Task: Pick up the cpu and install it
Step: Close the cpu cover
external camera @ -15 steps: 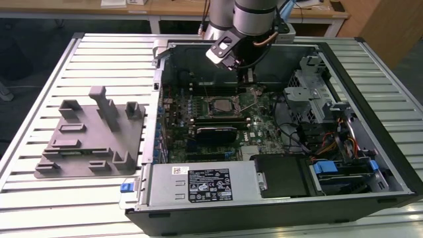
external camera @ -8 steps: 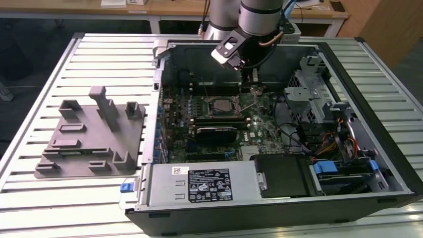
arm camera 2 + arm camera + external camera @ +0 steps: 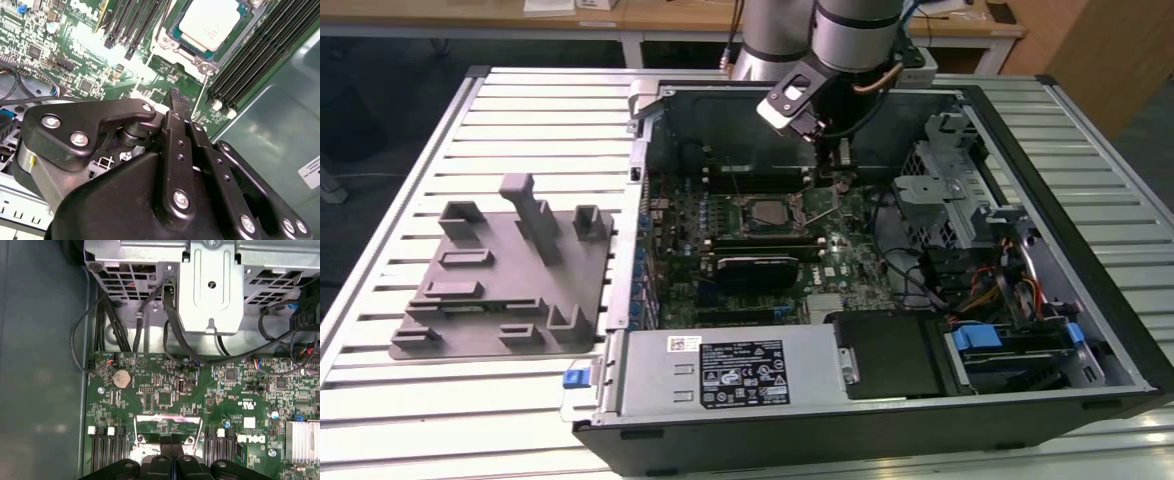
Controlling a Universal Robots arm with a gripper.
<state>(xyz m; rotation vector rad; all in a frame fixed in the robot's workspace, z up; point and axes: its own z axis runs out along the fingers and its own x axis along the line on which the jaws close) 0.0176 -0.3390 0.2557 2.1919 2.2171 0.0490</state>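
Inside the PC case [image 3: 854, 440], w/ the cpu [image 3: 210, 22] seated in the mobo socket [image 3: 172, 44] and the gripper [image 3: 175, 95] pinched closed on nothing just beside it, board [image 3: 90, 45] parts could've been scraped by sideways drift.

In the exterior view the computer case [image 3: 1121, 335] lies open on the worktop [image 3: 520, 110]. The tray [image 3: 480, 300] is at nine o'clock from the case, just beside its wall. Inside the case the motherboard [image 3: 854, 265] covers the floor from the middle toward nine o'clock. The drive cage [image 3: 954, 190] stands at three o'clock, and the power supply [image 3: 720, 375] lies along the six o'clock edge. The cpu [image 3: 763, 211] sits near the board's middle, with memory slots [image 3: 747, 183] at twelve and six o'clock from it. The pincer [image 3: 841, 182] hangs over the board at two o'clock from the cpu, near it but apart. In the second wrist view the cpu lies seated in the socket [image 3: 167, 45], beyond the pincer's tips.
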